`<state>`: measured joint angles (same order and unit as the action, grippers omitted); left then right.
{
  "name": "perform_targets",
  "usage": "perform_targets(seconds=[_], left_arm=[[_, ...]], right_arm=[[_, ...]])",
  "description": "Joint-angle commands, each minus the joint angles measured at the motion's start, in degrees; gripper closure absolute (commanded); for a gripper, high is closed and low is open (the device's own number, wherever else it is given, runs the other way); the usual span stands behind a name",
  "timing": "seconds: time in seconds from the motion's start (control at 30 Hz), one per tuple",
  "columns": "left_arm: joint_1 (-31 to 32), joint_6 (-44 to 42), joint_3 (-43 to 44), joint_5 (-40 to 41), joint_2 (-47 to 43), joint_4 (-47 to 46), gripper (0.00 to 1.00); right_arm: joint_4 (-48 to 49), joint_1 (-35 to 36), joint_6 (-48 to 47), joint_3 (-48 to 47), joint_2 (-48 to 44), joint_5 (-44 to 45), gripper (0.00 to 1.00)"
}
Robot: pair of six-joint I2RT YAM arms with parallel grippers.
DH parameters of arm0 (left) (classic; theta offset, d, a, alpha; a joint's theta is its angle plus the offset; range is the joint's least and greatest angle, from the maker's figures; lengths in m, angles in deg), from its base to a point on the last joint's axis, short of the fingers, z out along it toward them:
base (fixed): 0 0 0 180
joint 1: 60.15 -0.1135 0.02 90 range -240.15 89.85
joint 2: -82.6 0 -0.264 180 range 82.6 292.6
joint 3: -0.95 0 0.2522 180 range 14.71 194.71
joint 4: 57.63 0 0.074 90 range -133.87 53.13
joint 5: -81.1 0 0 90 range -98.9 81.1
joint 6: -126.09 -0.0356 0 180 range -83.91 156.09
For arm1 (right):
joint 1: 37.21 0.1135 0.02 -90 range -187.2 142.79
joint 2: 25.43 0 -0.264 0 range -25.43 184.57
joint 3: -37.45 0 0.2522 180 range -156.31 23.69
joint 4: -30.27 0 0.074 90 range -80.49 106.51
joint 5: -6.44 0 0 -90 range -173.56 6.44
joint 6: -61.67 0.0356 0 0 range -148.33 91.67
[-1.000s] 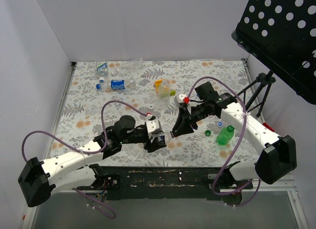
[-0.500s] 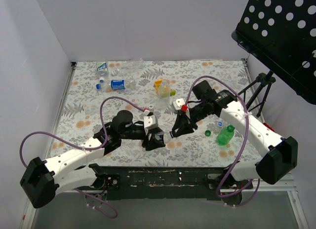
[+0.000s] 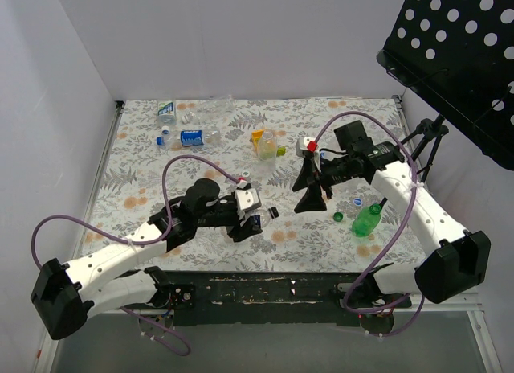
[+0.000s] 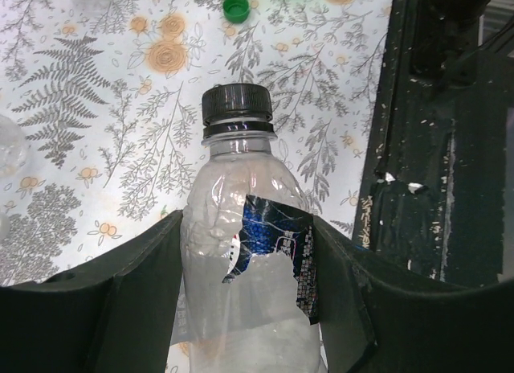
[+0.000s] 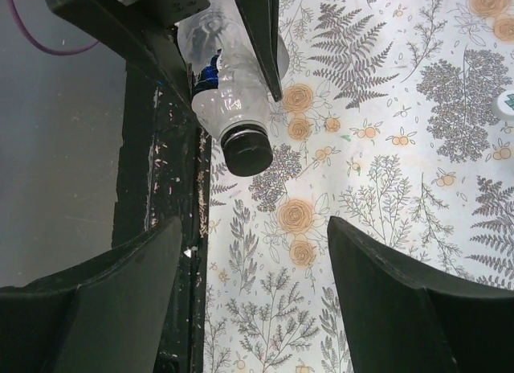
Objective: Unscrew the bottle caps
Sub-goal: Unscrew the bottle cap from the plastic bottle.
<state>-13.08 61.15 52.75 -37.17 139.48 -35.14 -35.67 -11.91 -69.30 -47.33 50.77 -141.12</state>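
The left gripper (image 3: 251, 223) is clamped on the clear bottle (image 4: 249, 276) near the table's (image 3: 161, 188) front edge, with the black cap (image 4: 235, 104) fitted. The right gripper (image 3: 310, 198) has opened, left the cap and withdrawn toward the right edge.

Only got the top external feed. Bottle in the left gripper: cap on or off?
Observer: On. The left wrist view shows the black cap seated on the clear bottle, which the left gripper grips by its body.
Operator: Any label on it?
Observer: Yes, a torn dark blue label on the side facing the wrist camera.
Operator: Right gripper holding anything?
Observer: No. The right wrist view shows the right gripper open and empty, with the cap ahead of it and not touching.
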Motion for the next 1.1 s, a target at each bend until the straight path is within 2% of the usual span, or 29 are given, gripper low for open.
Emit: perform_targets(seconds=[0.0, 0.37, 0.67, 0.9, 1.07], left_arm=[[2.8, -4.5, 3.0, 9.2, -0.2, 4.5, 1.0], [11.2, -6.9, 4.6, 22.8, 1.0, 2.5, 1.0], [12.9, -6.4, 4.7, 24.1, 3.1, -1.3, 1.0], [13.8, -6.3, 4.8, 25.2, 4.1, -3.0, 1.0], [14.0, -6.3, 4.7, 25.0, 4.8, -4.1, 1.0]], right_arm=[[2.8, -1.4, 5.2, -0.1, -3.1, -1.4, 0.19], [12.8, -3.5, 20.0, 7.6, -4.0, -6.2, 0.18], [19.6, -3.5, 28.7, 12.2, -2.9, -9.3, 0.19], [29.2, -3.5, 44.5, 17.3, -2.6, -10.5, 0.2], [33.6, -3.5, 49.8, 18.6, -1.9, -11.5, 0.21]])
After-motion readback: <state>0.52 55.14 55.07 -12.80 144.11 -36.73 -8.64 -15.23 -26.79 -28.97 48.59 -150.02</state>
